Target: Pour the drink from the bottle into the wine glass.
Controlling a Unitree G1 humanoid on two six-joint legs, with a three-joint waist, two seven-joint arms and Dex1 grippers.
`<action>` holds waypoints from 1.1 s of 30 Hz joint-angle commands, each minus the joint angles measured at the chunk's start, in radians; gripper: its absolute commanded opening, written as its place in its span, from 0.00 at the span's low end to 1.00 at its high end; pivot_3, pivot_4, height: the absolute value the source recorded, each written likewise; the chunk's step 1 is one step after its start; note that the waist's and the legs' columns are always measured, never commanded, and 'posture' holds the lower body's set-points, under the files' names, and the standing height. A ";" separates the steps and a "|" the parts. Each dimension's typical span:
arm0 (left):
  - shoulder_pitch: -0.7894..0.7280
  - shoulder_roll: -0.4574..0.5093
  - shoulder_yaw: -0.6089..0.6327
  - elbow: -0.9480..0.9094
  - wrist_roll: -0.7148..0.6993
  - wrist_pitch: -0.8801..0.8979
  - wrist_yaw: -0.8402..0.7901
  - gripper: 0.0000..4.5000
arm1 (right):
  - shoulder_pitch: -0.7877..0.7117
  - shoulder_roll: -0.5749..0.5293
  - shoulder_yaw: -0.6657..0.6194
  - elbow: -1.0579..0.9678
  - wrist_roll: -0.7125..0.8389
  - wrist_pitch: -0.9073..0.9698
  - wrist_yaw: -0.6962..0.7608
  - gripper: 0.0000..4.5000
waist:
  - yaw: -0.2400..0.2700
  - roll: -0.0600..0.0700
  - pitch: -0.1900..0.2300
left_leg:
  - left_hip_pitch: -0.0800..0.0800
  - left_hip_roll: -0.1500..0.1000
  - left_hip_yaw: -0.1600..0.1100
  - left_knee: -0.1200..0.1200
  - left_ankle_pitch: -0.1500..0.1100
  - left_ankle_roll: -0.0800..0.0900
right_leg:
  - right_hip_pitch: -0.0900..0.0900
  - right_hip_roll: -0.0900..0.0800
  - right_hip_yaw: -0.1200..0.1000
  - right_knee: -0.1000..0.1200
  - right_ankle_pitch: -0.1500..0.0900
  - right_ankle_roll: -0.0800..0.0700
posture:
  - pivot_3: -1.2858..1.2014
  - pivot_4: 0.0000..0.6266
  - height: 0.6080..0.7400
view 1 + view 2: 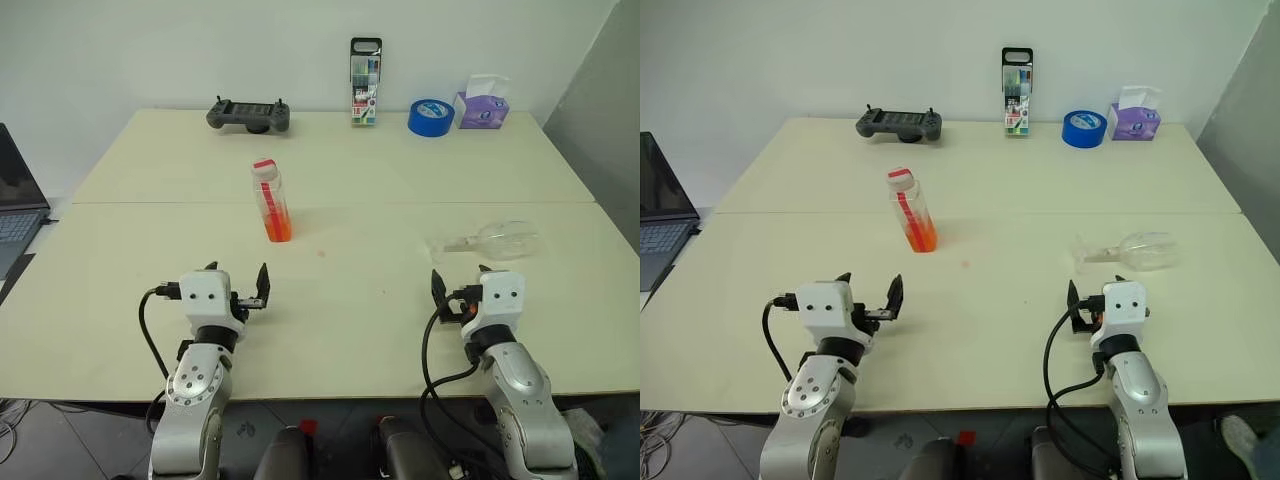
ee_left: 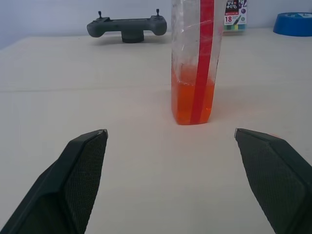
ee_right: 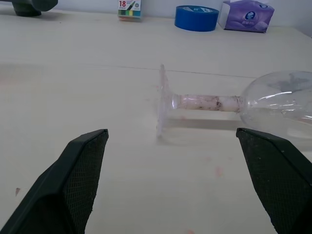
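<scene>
Pale tabletop (image 1: 380,300) carried everything. Left gripper (image 1: 240,290) gaped empty; the bottle (image 1: 271,200) stood upright ahead, light, slippery, best clasped mid-body. Right gripper (image 1: 459,282), also spread empty, faced the wine glass (image 1: 495,241) lying sideways just ahead: fragile, best lifted by its stem.

Table (image 1: 330,330) carries everything. Bottle (image 1: 271,200) stands upright left of centre, drink (image 1: 278,229) in its lower part. Wine glass (image 1: 492,241) lies on its side toward the right, foot pointing left, bowl to the right, well apart from the bottle. Along the far edge, left to right: controller (image 1: 249,115), pen pack (image 1: 365,82) standing upright, tape roll (image 1: 431,117), tissue box (image 1: 482,102). Laptop (image 1: 18,205) sits off the table's left edge. Left gripper (image 1: 240,285) hovers at the near edge before the bottle, right gripper (image 1: 460,285) before the glass.
</scene>
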State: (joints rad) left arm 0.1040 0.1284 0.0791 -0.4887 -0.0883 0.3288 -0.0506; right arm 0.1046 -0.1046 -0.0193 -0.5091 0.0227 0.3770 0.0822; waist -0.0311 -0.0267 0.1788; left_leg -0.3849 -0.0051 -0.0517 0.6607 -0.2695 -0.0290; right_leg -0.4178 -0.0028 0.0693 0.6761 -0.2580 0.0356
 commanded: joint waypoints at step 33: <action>-0.542 -0.051 -0.007 0.475 0.083 -0.161 0.118 0.99 | -0.527 -0.170 0.077 -0.101 0.398 0.507 0.311 1.00 | 0.003 -0.001 0.000 | 0.001 -0.001 -0.006 0.001 0.000 0.000 | 0.007 -0.001 -0.009 -0.003 0.003 -0.004 | 0.52 0.24 1.00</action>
State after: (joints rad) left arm -0.4056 0.0739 0.0607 -0.0239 -0.0117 0.2080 0.0583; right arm -0.4148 -0.2750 0.0627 -0.5830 0.4009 0.8835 0.3928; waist -0.0279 -0.0280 0.1792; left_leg -0.3841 -0.0065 -0.0574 0.6618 -0.2695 -0.0289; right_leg -0.4112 -0.0037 0.0603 0.6729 -0.2549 0.0311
